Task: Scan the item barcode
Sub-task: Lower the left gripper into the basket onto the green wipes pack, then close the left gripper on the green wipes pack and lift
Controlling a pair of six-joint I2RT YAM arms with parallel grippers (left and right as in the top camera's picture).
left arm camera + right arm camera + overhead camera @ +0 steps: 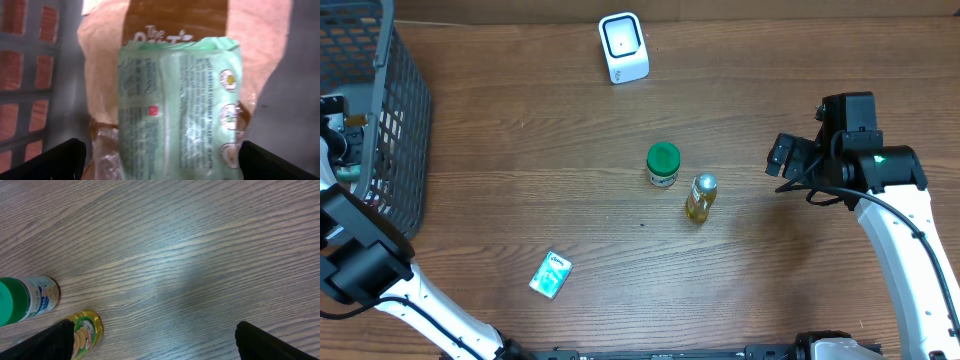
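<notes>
Inside the grey basket at the far left, a pale green printed packet lies on top of a brown and orange bag. My left gripper is open just above the packet, one black finger on each side of it, not touching it. No barcode shows on the packet. The white scanner stands at the back of the table. My right gripper hangs open over bare wood at the right, with nothing between its fingers.
A green-lidded jar and a yellow bottle with a silver cap stand mid-table, left of the right gripper. A teal packet lies near the front left. The basket's mesh wall rises beside the left gripper.
</notes>
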